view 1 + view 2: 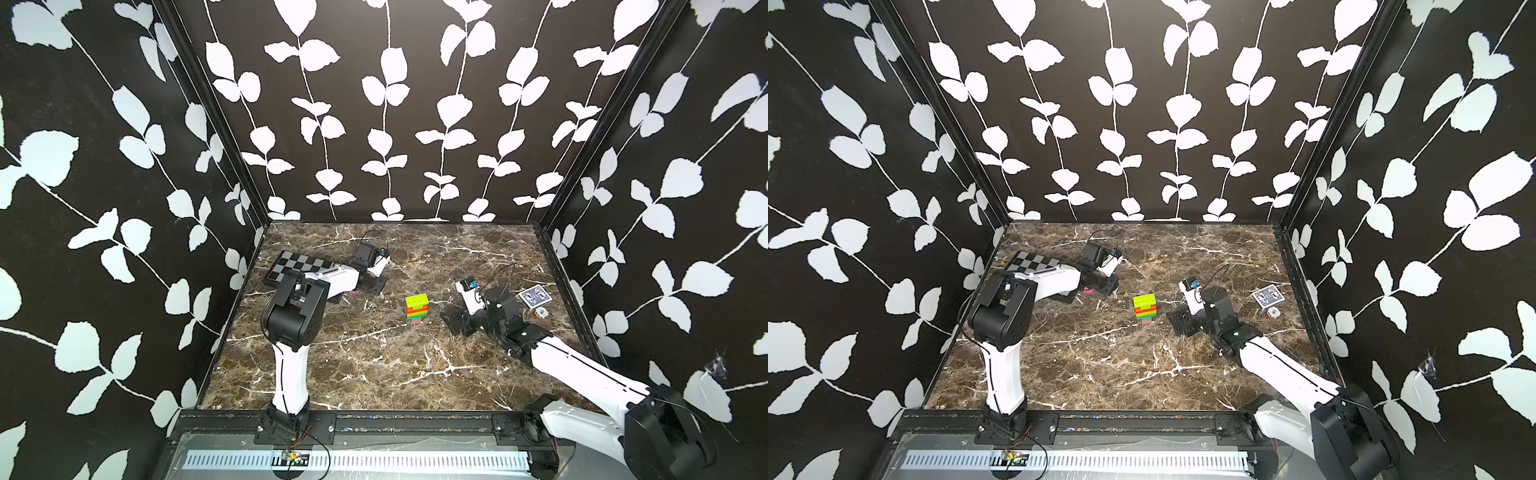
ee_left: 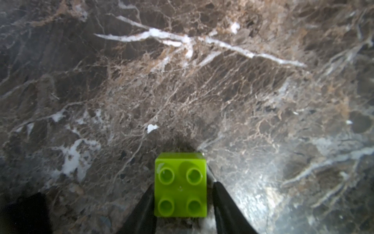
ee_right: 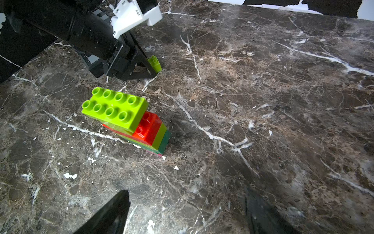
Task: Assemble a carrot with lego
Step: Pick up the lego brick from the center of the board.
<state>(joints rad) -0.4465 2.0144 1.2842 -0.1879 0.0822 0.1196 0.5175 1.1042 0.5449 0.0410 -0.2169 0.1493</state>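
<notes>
Right gripper (image 1: 455, 322), fingers (image 3: 113, 212) spread and empty, sits just right of the carrot (image 1: 417, 308), a part-built stack upright on the desk (image 1: 374, 374), while the left gripper (image 2: 183, 186) brackets a loose lime brick (image 2: 180, 194) farther left, pinch unclear; a pink brick (image 1: 354, 293) also seems unplaced.

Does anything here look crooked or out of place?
Yes: on the carrot stack, the top lime brick sits shifted sideways, overhanging one side and leaving two studs of the red-orange brick below bare.

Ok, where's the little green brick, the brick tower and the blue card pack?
little green brick (image 2: 180, 185): left wrist view, studded top.
brick tower (image 3: 115, 109): right wrist view, top lime brick.
blue card pack (image 1: 535, 298): a top view, patterned face.
</notes>
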